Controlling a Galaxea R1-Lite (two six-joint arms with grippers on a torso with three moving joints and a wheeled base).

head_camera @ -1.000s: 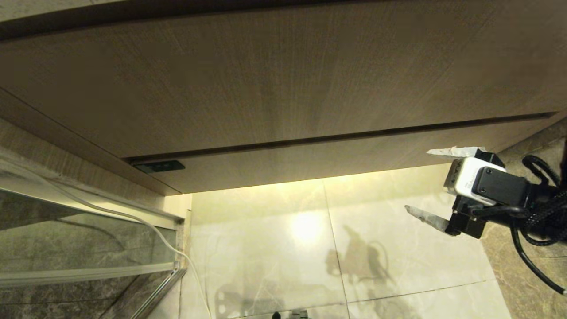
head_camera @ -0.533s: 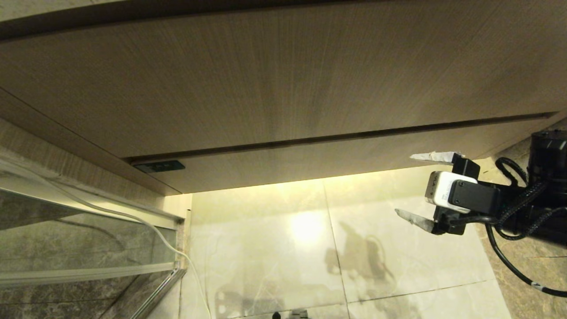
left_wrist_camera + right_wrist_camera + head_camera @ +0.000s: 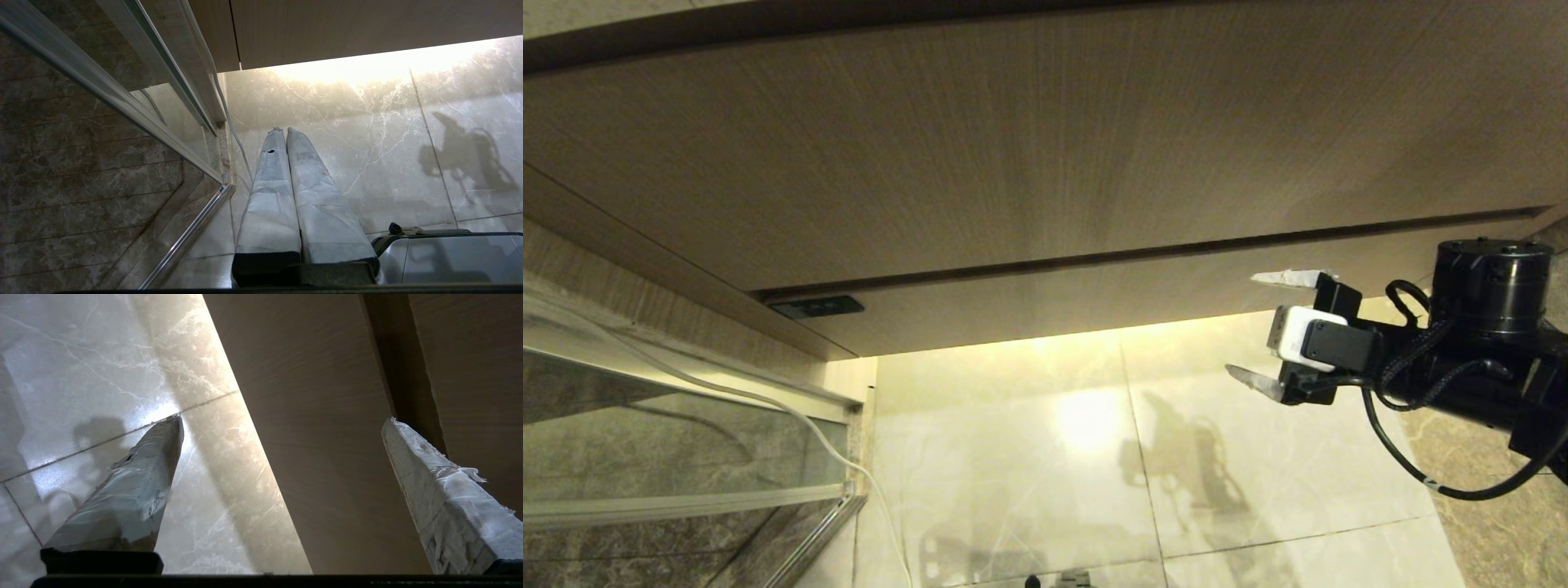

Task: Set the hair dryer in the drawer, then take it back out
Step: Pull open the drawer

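**Drawer closed; hair dryer not sighted**

We observe the drawer (image 3: 1143, 298) as a low, wide, light-brown wood-grain front, shut flush beneath a taller wood-grain panel, with a thin dark seam between them. A small dark label sits at its left end. It hangs above the pale marble floor.

The drawer (image 3: 1094, 302) front is matt wood-grain; the floor (image 3: 1029, 457) is glossy marble-look tile; the right end effector (image 3: 1262, 327) fingers wear rough, frayed tape.
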